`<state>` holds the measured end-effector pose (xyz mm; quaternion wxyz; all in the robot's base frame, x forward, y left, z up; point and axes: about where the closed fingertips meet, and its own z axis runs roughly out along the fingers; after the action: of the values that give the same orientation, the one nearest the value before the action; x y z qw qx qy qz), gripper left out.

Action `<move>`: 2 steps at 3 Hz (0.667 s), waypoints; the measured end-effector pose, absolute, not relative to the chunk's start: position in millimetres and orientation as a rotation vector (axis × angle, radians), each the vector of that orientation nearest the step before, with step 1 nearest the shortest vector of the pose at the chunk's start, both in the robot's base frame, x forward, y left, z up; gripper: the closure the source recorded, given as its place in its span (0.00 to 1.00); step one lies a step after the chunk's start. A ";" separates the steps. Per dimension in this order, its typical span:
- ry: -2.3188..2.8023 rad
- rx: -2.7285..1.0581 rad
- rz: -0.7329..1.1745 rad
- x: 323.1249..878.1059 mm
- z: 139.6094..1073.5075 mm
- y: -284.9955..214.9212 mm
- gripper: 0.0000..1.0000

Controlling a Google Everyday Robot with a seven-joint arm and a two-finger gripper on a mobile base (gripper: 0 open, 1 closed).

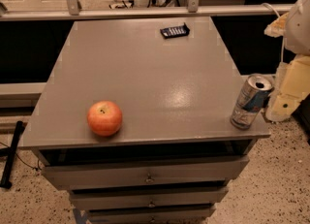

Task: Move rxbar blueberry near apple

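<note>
The rxbar blueberry [175, 31] is lying flat at the far edge of the grey table [145, 72], a little right of the middle, its dark wrapper showing rows of pale lettering and sitting slightly askew to the back edge. The apple [104, 118] is resting close to the front edge on the left side, red-orange with a yellowish patch and its stem dimple facing up, so the two are sitting well apart, with most of the tabletop's depth lying between them. At the front right corner a silver-blue drink can [250, 102] is standing right by the edge, its open top leaning away to the right. The gripper [286, 97] is hanging off the right side of the table, just beyond that can and well away from both the bar and the apple; it is showing only as a cream-coloured block below the pale arm [299, 22] coming in from the upper right, and it is fully open. Under the tabletop, drawers [145, 173] are stepping down one below another, each with a small knob at its middle. A metal rail [145, 12] is running across behind the table, and a black pole [12, 152] is lying on the speckled floor [281, 179] at the left
</note>
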<state>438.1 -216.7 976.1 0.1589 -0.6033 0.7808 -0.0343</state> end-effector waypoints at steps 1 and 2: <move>2.232 -1.725 -0.098 438.1 976.1 -216.7 0.00; 2.208 -1.713 -0.092 441.5 980.8 -218.4 0.00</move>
<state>441.5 -218.4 980.8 0.1722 -0.6035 0.7779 -0.0324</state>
